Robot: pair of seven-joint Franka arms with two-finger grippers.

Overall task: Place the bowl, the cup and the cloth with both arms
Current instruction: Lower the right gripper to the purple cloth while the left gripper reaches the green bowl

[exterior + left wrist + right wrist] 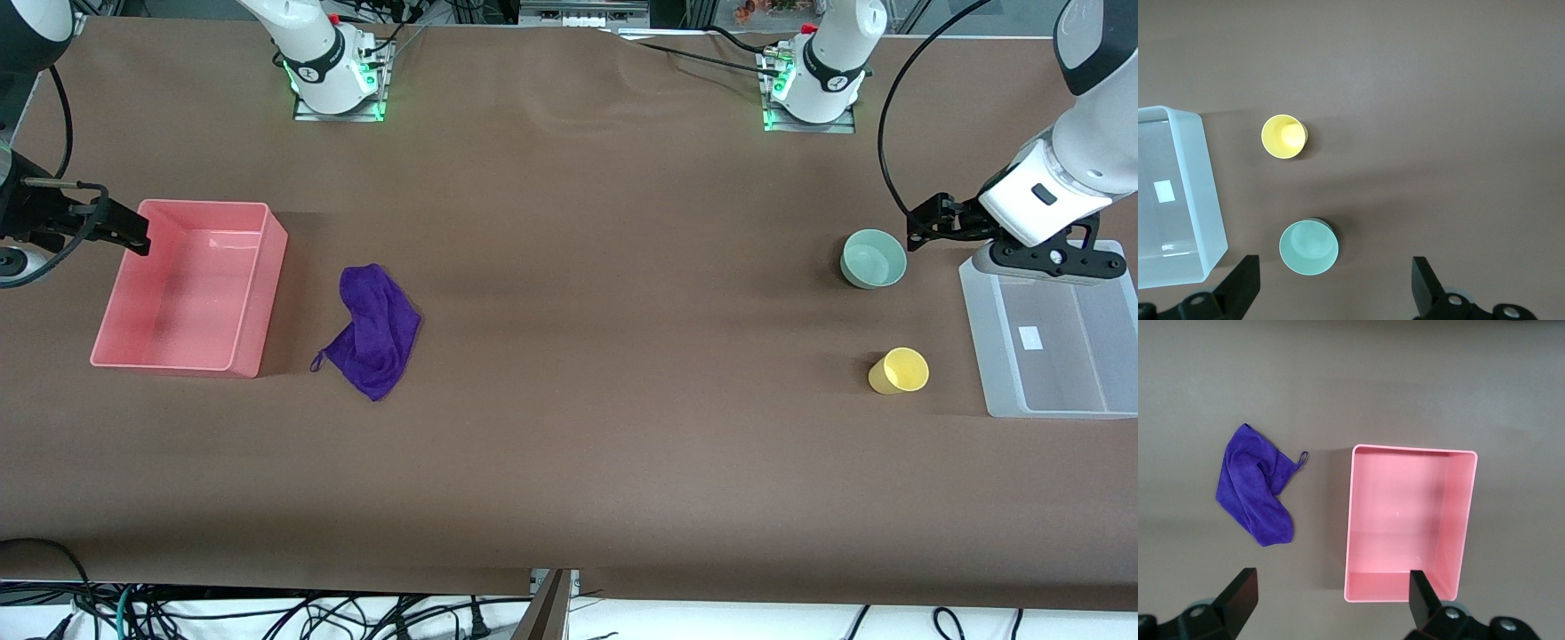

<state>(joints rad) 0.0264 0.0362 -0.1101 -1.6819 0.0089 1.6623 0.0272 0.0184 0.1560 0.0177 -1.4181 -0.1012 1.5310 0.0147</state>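
The mint-green bowl [874, 259] stands upright near the left arm's end of the table. The yellow cup [899, 371] stands nearer to the front camera than the bowl. My left gripper [1058, 260] is open and empty, held high between the bowl and a clear bin. The left wrist view shows the bowl [1309, 248] and cup [1283, 136] below the left gripper [1335, 293]. The purple cloth [377, 330] lies crumpled beside a pink bin toward the right arm's end. My right gripper [1331, 613] is open and empty, high over the bin's edge, with the cloth [1255, 487] in its view.
The pink bin [253, 307] is empty and also shows in the right wrist view [1350, 520]. The clear bin [1067, 356] is empty and also shows in the left wrist view [1178, 213]. A brown cover spans the table between them.
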